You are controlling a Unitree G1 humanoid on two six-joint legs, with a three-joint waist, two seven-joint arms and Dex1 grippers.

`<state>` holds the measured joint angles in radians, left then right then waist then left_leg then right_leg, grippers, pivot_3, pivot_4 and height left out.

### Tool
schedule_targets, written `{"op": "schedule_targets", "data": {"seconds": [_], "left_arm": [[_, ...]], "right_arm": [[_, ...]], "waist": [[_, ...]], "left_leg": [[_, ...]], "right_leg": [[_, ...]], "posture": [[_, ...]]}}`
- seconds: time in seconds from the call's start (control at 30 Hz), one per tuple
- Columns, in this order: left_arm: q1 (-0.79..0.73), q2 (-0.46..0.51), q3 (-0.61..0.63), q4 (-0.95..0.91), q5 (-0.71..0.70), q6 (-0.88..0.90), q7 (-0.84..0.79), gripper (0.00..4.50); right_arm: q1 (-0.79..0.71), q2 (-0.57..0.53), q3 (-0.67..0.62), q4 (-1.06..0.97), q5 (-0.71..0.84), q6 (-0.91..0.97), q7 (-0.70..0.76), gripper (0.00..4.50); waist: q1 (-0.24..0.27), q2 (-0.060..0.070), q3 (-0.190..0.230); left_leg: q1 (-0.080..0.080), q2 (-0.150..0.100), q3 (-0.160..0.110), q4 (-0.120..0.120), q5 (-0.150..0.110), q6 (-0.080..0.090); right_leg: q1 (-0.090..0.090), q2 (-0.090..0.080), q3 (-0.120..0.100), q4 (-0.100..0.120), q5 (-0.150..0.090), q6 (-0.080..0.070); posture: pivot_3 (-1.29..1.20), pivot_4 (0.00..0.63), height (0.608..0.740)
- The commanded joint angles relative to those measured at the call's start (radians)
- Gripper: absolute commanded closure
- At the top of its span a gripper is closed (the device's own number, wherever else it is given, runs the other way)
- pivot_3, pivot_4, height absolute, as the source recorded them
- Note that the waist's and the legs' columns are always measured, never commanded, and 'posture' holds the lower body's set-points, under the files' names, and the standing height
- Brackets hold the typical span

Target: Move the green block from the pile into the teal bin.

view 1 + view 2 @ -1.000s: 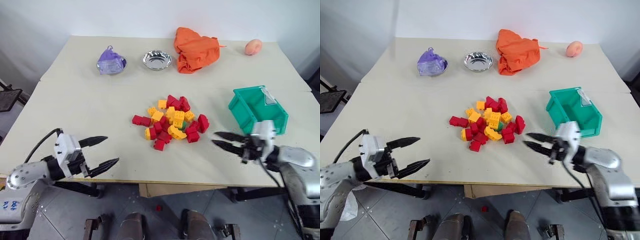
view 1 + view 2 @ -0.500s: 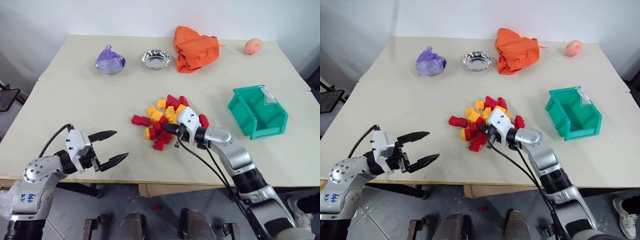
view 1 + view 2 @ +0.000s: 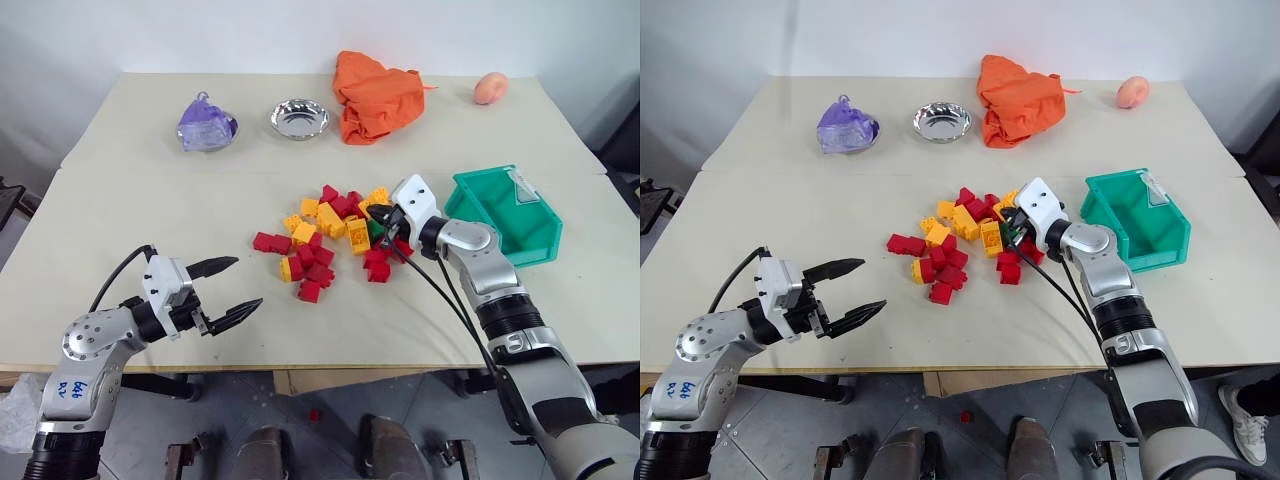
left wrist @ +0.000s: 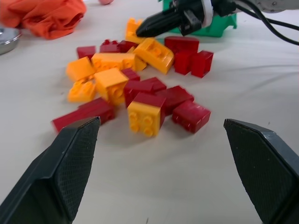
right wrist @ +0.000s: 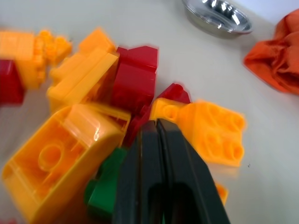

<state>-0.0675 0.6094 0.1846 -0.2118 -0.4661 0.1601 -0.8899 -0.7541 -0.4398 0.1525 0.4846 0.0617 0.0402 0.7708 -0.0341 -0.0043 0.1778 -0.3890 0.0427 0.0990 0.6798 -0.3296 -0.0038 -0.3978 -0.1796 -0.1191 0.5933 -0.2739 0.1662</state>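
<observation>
The green block (image 5: 105,184) lies wedged low in the pile (image 3: 325,235), beside the right end effector (image 5: 158,140), whose fingers are pressed together, holding nothing. Judged light, rigid, slick plastic; grip its flat sides. Left end effector (image 3: 228,287) gapes empty. The teal bin (image 3: 535,235) sits nearby.

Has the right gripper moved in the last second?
Yes. The right gripper has swung from the table's near edge beside the teal bin into the pile, fingers shut beside the green block.
</observation>
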Motion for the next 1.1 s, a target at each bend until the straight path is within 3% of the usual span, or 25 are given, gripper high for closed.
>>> {"op": "schedule_targets", "data": {"seconds": [0.03,0.3,0.5,0.63,0.83,1.0,1.1], "left_arm": [[0.009,0.004,0.013,-0.015,-0.005,-0.014,-0.003,0.00],[0.027,0.000,0.010,-0.020,-0.007,-0.014,-0.006,0.00],[0.001,-0.012,0.037,0.001,-0.031,-0.046,-0.018,0.00],[-0.006,-0.014,0.042,0.013,-0.034,-0.056,-0.025,0.00],[-0.009,-0.016,0.032,0.018,-0.030,-0.056,-0.038,0.00],[-0.019,-0.017,0.024,0.023,-0.022,-0.055,-0.035,0.00],[-0.028,-0.021,0.015,0.027,-0.016,-0.056,-0.029,0.00]], "right_arm": [[0.095,-0.061,0.058,-0.227,0.012,0.018,0.143,4.47],[0.264,-0.119,-0.024,-0.446,0.066,0.105,0.140,4.47],[0.437,-0.257,-0.269,-0.530,0.255,0.183,0.214,4.47],[0.595,-0.342,-0.404,-0.571,0.416,0.241,0.355,3.60],[0.641,-0.356,-0.465,-0.498,0.389,0.179,0.341,1.69],[0.462,-0.307,-0.353,-0.520,0.355,0.265,0.239,0.05],[0.277,-0.266,-0.223,-0.439,0.267,0.289,0.210,0.01]], "waist": [[0.003,0.000,0.000],[0.008,0.000,0.000],[0.030,0.000,0.000],[0.035,0.000,0.000],[0.026,0.000,0.000],[0.022,0.000,0.000],[0.015,0.000,0.000]], "left_leg": [[0.000,0.000,0.000,0.000,0.000,0.000],[0.000,0.001,0.001,0.001,-0.001,-0.001],[0.000,0.001,0.001,0.001,-0.001,0.000],[0.000,0.001,0.001,0.001,-0.002,0.000],[0.002,0.002,0.003,0.002,-0.002,0.000],[0.003,0.003,0.004,0.002,-0.001,0.000],[0.003,0.003,0.004,0.002,-0.001,0.000]], "right_leg": [[0.000,0.000,0.000,0.000,0.000,0.000],[0.000,0.000,0.000,0.000,0.000,0.000],[0.000,0.000,0.000,-0.002,0.000,0.000],[0.001,0.001,-0.001,-0.002,0.000,0.000],[0.002,0.001,0.001,-0.002,0.000,0.000],[0.001,0.002,0.002,-0.001,0.001,-0.001],[0.001,0.002,0.002,-0.001,0.001,-0.001]], "posture": [[0.00,0.150,0.740],[0.00,0.150,0.740],[0.00,0.150,0.740],[0.00,0.150,0.740],[0.00,0.150,0.740],[0.00,0.150,0.740],[0.00,0.150,0.740]]}}
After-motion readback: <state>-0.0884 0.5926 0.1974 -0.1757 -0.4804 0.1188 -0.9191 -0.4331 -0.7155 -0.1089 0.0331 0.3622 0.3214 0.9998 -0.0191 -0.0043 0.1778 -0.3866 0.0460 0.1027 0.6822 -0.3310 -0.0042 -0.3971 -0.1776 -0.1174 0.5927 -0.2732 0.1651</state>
